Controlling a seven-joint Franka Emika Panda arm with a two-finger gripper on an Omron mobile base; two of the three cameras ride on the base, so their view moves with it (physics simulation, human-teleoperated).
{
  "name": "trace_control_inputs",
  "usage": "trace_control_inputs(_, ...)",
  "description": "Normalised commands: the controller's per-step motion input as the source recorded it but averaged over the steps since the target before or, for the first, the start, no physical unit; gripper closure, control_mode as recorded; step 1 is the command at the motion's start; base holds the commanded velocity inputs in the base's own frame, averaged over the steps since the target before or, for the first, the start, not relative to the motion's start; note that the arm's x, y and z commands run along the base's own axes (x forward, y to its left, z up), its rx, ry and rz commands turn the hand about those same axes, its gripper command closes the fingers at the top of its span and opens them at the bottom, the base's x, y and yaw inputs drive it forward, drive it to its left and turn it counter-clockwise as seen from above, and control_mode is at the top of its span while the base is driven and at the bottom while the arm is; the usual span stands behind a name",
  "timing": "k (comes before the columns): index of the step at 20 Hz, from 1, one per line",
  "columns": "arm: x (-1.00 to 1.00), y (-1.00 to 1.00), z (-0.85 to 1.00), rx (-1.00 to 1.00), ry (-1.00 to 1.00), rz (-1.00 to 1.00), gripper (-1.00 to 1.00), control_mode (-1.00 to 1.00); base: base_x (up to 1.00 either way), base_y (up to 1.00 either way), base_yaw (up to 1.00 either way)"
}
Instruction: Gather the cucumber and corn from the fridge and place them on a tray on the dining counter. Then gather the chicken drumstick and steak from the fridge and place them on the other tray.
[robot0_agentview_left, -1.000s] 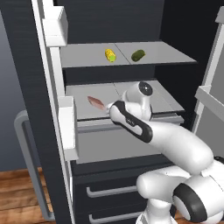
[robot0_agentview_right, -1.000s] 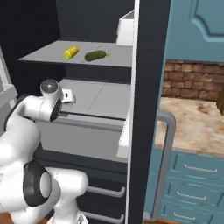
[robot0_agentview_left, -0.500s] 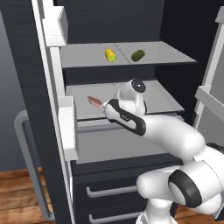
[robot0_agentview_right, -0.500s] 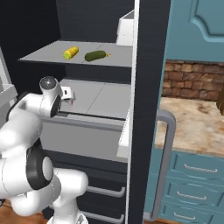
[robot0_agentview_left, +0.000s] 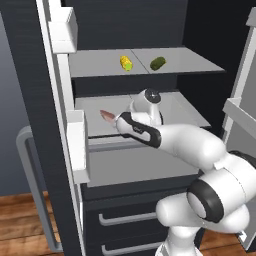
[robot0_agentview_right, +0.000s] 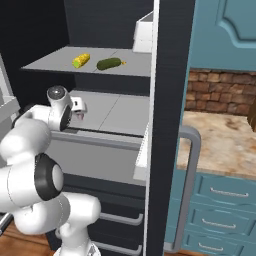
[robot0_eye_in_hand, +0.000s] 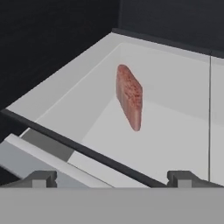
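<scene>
1. I see the steak (robot0_eye_in_hand: 129, 97) lying near the lower fridge shelf (robot0_agentview_left: 187, 107)'s left front corner.
2. My gripper (robot0_eye_in_hand: 112, 178) hangs spread wide, empty.
3. Steak looks soft, slick; I'd pinch its middle.

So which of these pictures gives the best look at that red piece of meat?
The hand view: the steak sits centred and unobstructed on the grey shelf. The left base view shows most of it beside the arm.

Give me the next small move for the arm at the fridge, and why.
Probably ease the open gripper forward over the shelf lip toward the steak. The steak lies on the middle shelf ahead of the fingertips, apart from them, nothing held. Corn and cucumber sit on the upper shelf.
</scene>
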Motion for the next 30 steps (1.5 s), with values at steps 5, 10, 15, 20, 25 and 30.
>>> trace_control_inputs(5, 0.17, 0.16, -0.37, -0.04, 0.0, 0.0, -1.0, -1.0, 0.0, 0.0, 0.0)
trace_control_inputs(10, 0.35, 0.0, -0.02, 0.0, 0.0, 0.0, -1.0, -1.0, 0.0, 0.0, 0.0)
trace_control_inputs(15, 0.34, 0.0, 0.0, 0.0, 0.01, 0.0, -1.0, -1.0, 0.0, 0.0, 0.0)
trace_control_inputs(20, 0.28, 0.03, 0.0, 0.0, 0.07, 0.0, -1.0, -1.0, 0.0, 0.0, 0.0)
trace_control_inputs(25, 0.26, 0.15, 0.0, 0.0, 0.04, 0.0, -1.0, -1.0, 0.0, 0.0, 0.0)
trace_control_inputs(30, 0.27, 0.04, -0.14, 0.0, 0.03, 0.0, -1.0, -1.0, 0.0, 0.0, 0.0)
